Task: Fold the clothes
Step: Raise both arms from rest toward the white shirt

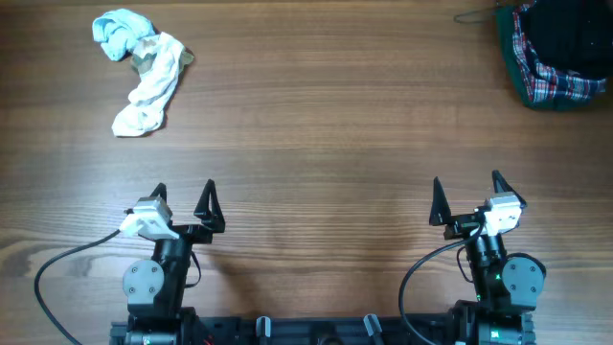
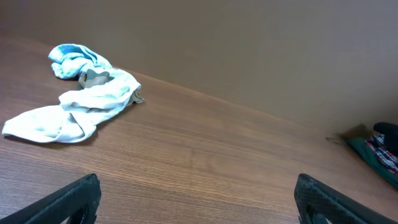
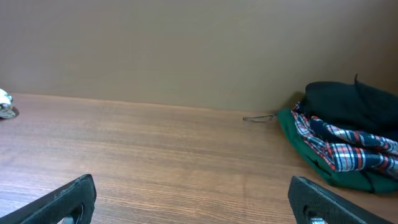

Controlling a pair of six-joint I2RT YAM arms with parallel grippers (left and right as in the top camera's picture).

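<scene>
A crumpled heap of white and light-blue clothes [image 1: 144,69] lies at the table's far left; it also shows in the left wrist view [image 2: 81,99]. A pile of dark and plaid clothes [image 1: 557,53] lies at the far right corner, also in the right wrist view [image 3: 345,140]. My left gripper [image 1: 182,199] is open and empty near the front edge, far from the white heap; its fingers show in the left wrist view [image 2: 199,196]. My right gripper [image 1: 466,194] is open and empty near the front right, its fingers in the right wrist view [image 3: 198,196].
A thin wire hanger [image 1: 474,15] lies on the wooden table [image 1: 326,134] just left of the plaid pile, also in the right wrist view [image 3: 258,117]. Cables run from both grippers back toward the front edge.
</scene>
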